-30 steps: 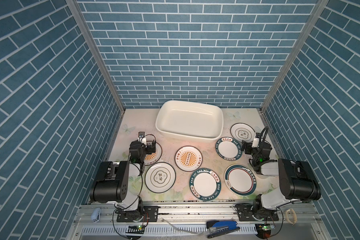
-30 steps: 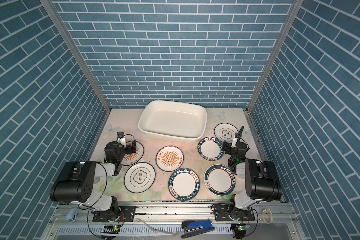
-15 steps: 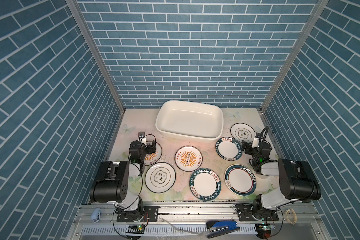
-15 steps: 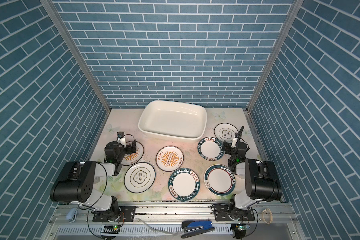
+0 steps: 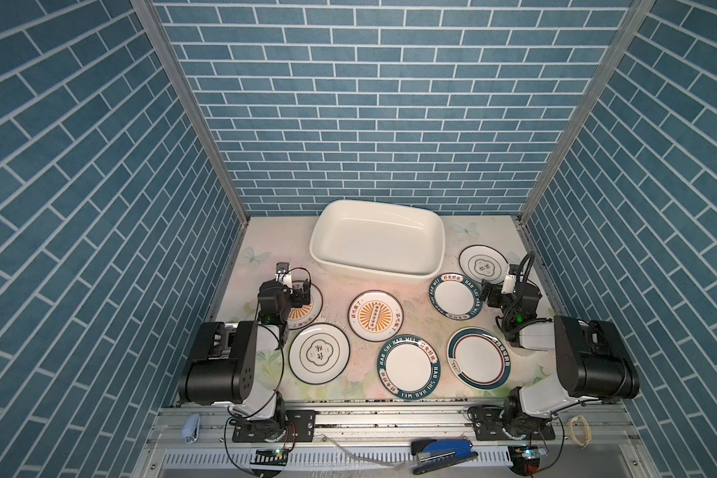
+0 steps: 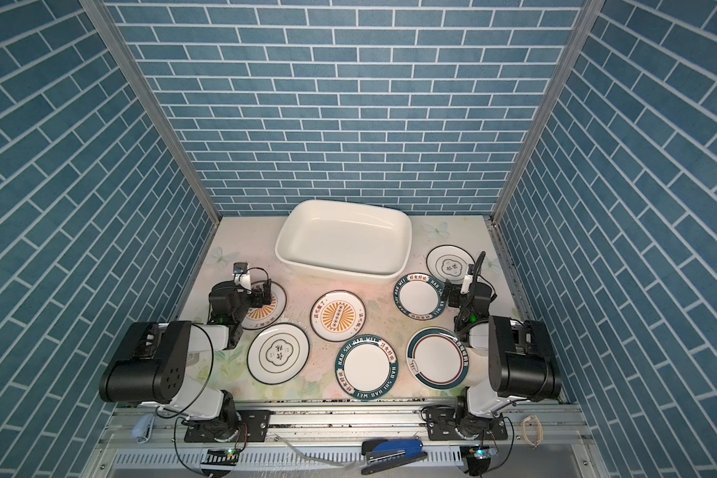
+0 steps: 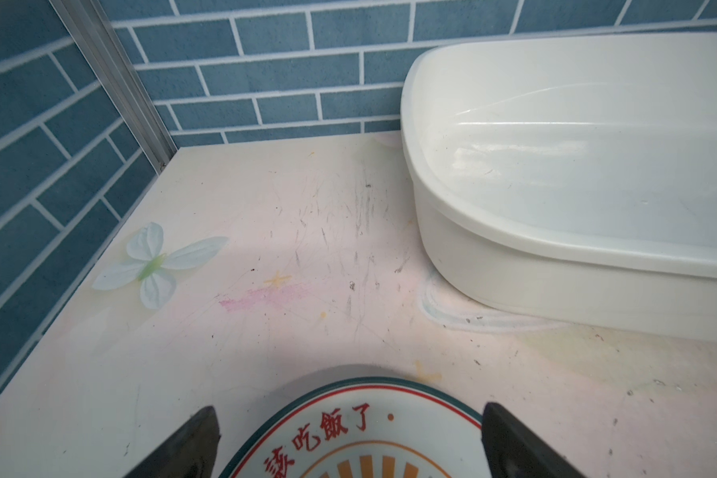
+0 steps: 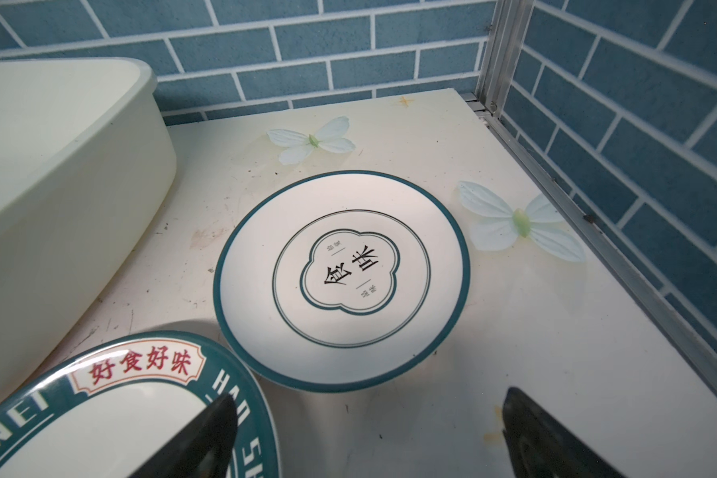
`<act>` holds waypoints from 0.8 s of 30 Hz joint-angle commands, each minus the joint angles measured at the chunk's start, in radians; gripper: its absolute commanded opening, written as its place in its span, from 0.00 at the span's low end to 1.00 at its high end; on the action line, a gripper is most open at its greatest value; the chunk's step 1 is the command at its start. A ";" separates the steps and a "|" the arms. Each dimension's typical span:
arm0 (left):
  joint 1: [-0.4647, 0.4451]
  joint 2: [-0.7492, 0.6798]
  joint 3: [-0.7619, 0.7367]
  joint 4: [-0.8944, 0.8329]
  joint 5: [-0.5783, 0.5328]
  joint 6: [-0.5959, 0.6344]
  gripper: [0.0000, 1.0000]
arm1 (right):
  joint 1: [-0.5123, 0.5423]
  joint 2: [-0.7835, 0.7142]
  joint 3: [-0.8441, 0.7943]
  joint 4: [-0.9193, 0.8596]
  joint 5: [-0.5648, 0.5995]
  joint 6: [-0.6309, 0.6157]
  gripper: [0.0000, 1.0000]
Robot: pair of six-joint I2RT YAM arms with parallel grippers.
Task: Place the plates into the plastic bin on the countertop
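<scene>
Left jaws: spread wide, empty, over sunburst plate (image 7: pixel 348 438) | right jaws: spread wide, empty, beside lettered plate (image 8: pixel 100 414)

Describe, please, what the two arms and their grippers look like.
Both the left arm and right arm have bulky black cylindrical joint housings, glossy white link shells and black bases bolted to a metal rail. Thin black cables loop along them, and a small green light glows near each wrist. The left gripper and right gripper have dark, tapered, wedge-shaped fingers.
</scene>
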 commanded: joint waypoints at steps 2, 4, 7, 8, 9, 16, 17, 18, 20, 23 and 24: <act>-0.003 -0.055 0.069 -0.135 -0.003 0.005 0.99 | -0.001 -0.011 0.020 -0.008 0.057 -0.015 0.99; -0.004 -0.086 0.097 -0.208 -0.010 0.004 0.99 | -0.001 -0.038 0.024 -0.039 0.107 0.008 0.99; -0.004 -0.130 0.146 -0.351 -0.018 0.015 1.00 | -0.001 -0.050 0.029 -0.058 0.115 0.010 0.99; -0.004 -0.141 0.159 -0.386 -0.020 0.020 0.99 | -0.001 -0.056 0.029 -0.065 0.114 0.011 0.99; -0.004 -0.149 0.173 -0.425 -0.019 0.027 1.00 | -0.001 -0.067 0.027 -0.069 0.114 0.010 0.99; -0.004 -0.211 0.340 -0.806 0.031 0.077 1.00 | -0.001 -0.195 0.127 -0.331 0.223 0.055 0.99; -0.004 -0.212 0.365 -0.859 0.042 0.088 1.00 | -0.003 -0.209 0.159 -0.385 0.262 0.102 0.99; -0.004 -0.216 0.399 -0.921 0.063 0.101 1.00 | -0.004 -0.218 0.202 -0.460 0.269 0.134 0.99; -0.003 -0.219 0.458 -1.025 0.083 0.118 0.99 | -0.004 -0.222 0.298 -0.621 0.228 0.157 0.99; -0.002 -0.234 0.535 -1.144 0.090 0.134 1.00 | -0.004 -0.217 0.434 -0.865 0.244 0.265 0.99; -0.004 -0.238 0.562 -1.191 0.094 0.147 0.99 | -0.005 -0.221 0.455 -0.911 0.259 0.306 0.99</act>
